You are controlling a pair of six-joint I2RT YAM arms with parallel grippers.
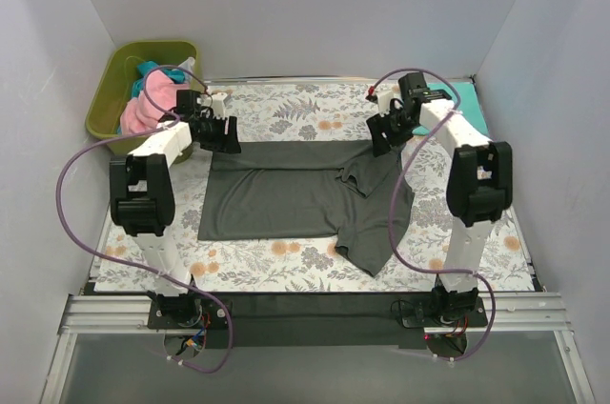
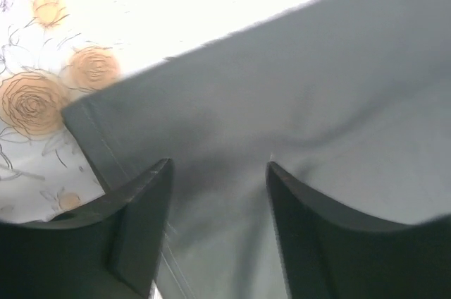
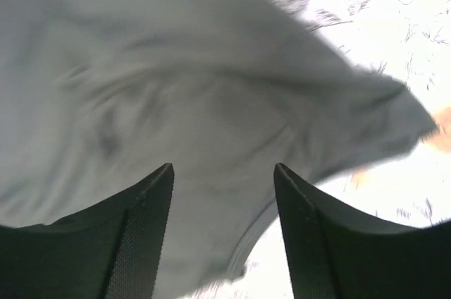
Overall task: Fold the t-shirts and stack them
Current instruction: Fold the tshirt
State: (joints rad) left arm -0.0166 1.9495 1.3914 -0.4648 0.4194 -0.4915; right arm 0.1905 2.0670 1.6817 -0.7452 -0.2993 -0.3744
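Note:
A dark charcoal t-shirt (image 1: 286, 194) lies spread on the floral table cloth (image 1: 286, 109), its right side rumpled, with a flap hanging toward the front. My left gripper (image 1: 225, 137) hovers over the shirt's back left corner. In the left wrist view this gripper (image 2: 218, 168) is open, with the grey cloth (image 2: 282, 87) lying below its fingers. My right gripper (image 1: 386, 137) sits over the back right part of the shirt. Seen from the right wrist, that gripper (image 3: 222, 168) is open too, above a bunched fold and hem (image 3: 176, 66). Neither holds anything.
An olive-green bin (image 1: 107, 90) stands at the back left, holding a pink t-shirt (image 1: 148, 111) and a teal one (image 1: 150, 75). A teal-green t-shirt (image 1: 469, 99) lies flat at the back right behind the right arm. White walls close in the table.

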